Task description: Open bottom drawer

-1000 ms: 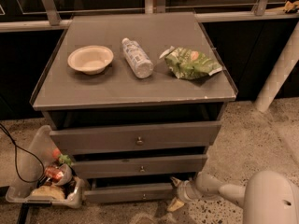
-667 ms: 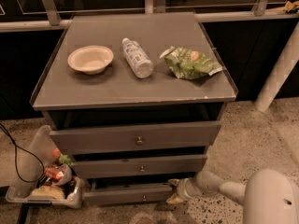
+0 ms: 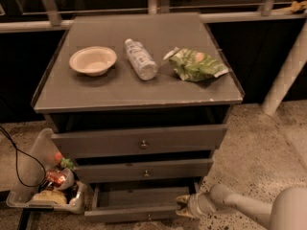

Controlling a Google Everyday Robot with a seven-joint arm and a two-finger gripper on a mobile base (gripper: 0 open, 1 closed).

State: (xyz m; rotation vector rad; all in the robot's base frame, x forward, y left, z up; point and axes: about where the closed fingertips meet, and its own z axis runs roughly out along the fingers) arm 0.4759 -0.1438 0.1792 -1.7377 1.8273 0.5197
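Bottom drawer (image 3: 125, 213): lowest of three under the front edge of the worktop (image 3: 120, 87). It is pulled partway out, with its plain grey inside showing.
Knob (image 3: 148, 218): small, at the centre of the thin front panel, with nothing on it.
Step in hand: drawing the drawer out. Judged well along, with some travel probably left.
How to do it well: pull straight, square to the worktop's front edge. Contact is at the panel's right end, off the knob, so a skewed pull could rack the drawer and bind it. Keep the pull slow and level.
Hand (image 3: 184, 206): low, below the worktop's front right corner, at the right end of the drawer front.
Hand opening: cannot tell, nor whether it clamps the panel or only bears on it.
Arm (image 3: 230, 206): comes in from the right, near the floor.
Worktop load: bowl (image 3: 92, 60) near the left edge, bottle (image 3: 140, 59) lying mid-worktop, green bag (image 3: 194, 64) toward the right edge. All are well apart from the work.
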